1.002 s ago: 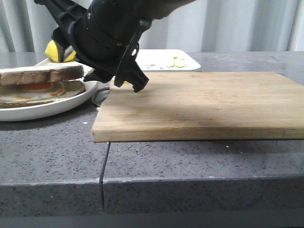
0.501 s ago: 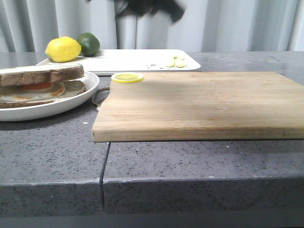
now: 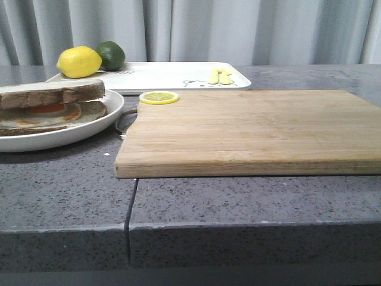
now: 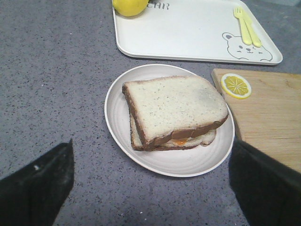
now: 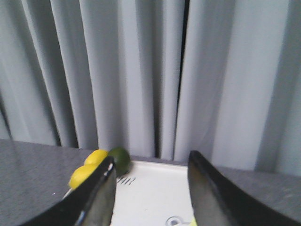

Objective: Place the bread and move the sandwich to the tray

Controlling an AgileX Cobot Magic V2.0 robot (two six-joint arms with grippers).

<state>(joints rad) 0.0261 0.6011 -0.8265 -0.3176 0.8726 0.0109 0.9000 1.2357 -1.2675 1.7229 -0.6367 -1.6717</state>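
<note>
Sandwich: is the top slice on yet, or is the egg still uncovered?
On. The bread lies flat over the egg, which only peeks out at the edge, all on the plate.

plate (image 3: 89, 128) cut off at front view's left edge, egg (image 4: 181, 141) mostly hidden under bread (image 4: 176, 108)

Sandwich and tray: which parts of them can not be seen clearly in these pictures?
- Sandwich: in the left wrist view the top bread covers the egg; only an orange bit shows.
- Plate and sandwich: front view's left edge cuts them off.
- Tray: far end cut off in the left wrist view; the right gripper, with open fingers, hides its sides in the right wrist view.
</note>
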